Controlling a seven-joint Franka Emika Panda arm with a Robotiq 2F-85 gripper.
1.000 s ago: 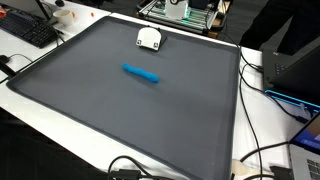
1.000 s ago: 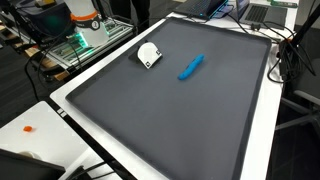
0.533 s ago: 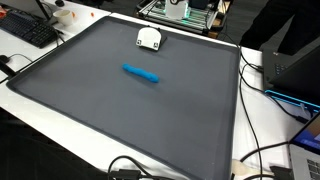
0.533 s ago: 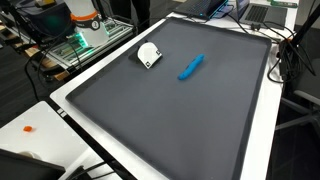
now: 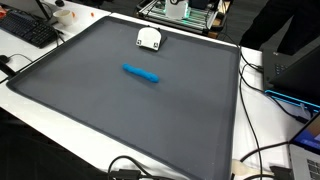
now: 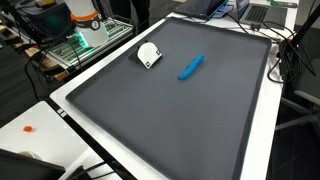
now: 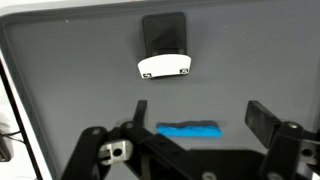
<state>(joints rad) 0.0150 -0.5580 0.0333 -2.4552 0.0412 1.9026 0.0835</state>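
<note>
Grey mat [image 5: 100, 110] covers most of a white table [image 5: 55, 112] in an exterior view, and a blue lumpy roll [image 5: 141, 73] lies flat on it, a little toward the far side and slanting across the surface. A small white box [image 5: 149, 39] sits near the mat's far edge, well apart from the roll. A black keyboard [image 5: 28, 30] rests on the table beyond one corner of the mat, and dark cables [image 5: 130, 168] trail along the near edge. No arm shows in this picture. In an exterior view taken from another corner, the roll [image 6: 191, 67] again lies alone on the mat [image 6: 170, 125], with the white box [image 6: 149, 55] near it but not touching, closer to the mat's edge. A tiny orange item [image 6: 29, 128] lies on the white table off the mat, and a laptop [image 6: 262, 12] stands past the far corner. Here too no arm shows. In the wrist view the gripper [image 7: 198, 112] enters from the bottom with its 2 fingers [image 7: 258, 116] spread wide and nothing between the pads. The roll [image 7: 189, 130] appears crosswise in the gap between the fingers, lying on the mat beneath them; no finger touches it. The white box [image 7: 164, 67] sits farther up the picture, directly beyond the roll, with a dark part [image 7: 164, 35] behind it.
</note>
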